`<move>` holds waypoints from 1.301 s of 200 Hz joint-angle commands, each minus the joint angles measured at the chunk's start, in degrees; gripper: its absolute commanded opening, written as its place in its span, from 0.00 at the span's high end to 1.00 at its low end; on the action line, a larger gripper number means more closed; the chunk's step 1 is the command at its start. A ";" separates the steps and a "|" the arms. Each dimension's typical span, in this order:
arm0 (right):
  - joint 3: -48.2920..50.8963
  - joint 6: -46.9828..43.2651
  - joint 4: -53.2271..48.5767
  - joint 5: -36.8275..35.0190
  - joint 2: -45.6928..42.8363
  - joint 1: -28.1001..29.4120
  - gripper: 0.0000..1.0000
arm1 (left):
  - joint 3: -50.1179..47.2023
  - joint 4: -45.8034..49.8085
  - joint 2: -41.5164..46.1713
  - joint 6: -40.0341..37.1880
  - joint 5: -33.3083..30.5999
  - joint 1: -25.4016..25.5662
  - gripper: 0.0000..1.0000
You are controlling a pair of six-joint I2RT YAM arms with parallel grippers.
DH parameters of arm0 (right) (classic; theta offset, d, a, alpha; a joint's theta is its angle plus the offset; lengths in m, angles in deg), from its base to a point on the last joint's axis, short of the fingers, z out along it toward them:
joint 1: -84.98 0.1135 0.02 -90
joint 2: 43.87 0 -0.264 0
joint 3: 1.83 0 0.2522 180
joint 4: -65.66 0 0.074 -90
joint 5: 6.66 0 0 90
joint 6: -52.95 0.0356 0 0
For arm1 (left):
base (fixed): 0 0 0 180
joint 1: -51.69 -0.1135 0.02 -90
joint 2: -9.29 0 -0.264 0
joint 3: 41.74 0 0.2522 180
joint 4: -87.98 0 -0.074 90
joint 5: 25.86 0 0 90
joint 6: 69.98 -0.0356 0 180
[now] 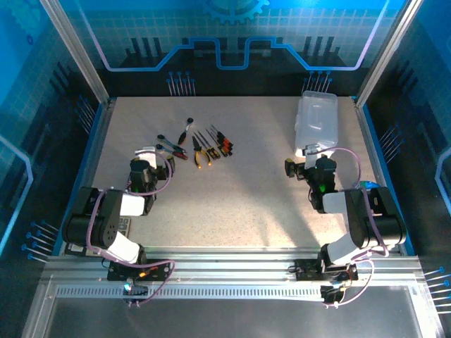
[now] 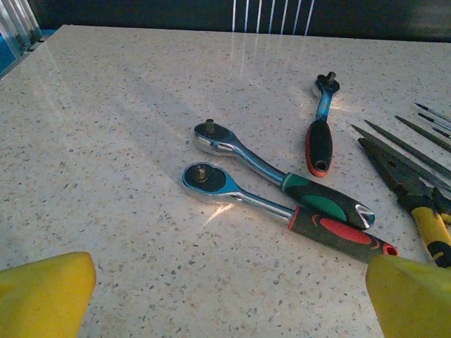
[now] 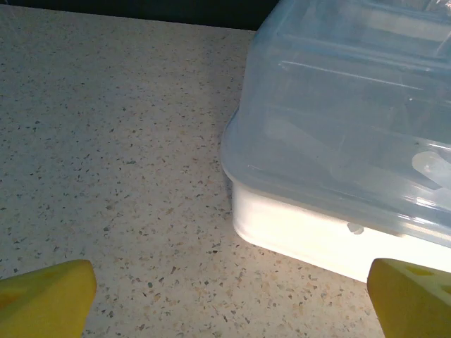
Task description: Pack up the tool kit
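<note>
Both claws wide open, empty: left gripper (image 2: 225, 306) has ratchet wrenches (image 2: 310, 193) at 12 o'clock, right gripper (image 3: 225, 306) has clear case (image 3: 338, 141) at 1 o'clock.

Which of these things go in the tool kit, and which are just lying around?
For the job: three ratchet wrenches, yellow-handled pliers, screwdrivers, clear plastic case.
Just lying about: grey calculator, partly hidden at the near left.

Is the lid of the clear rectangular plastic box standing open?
No, the clear rectangular plastic box has its see-through lid lying flat on top, closed all along the edge in view.
</note>
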State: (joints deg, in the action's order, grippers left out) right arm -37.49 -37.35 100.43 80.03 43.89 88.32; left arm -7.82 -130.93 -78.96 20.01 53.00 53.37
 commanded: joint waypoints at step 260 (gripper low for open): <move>-4.24 0.02 -16.19 -1.54 -15.23 0.96 0.00 | 8.99 26.57 12.79 4.18 -3.26 1.41 0.01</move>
State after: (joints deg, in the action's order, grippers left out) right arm -37.66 -37.37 94.48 80.24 37.86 88.56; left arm -6.68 -123.30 -74.26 20.23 52.78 54.35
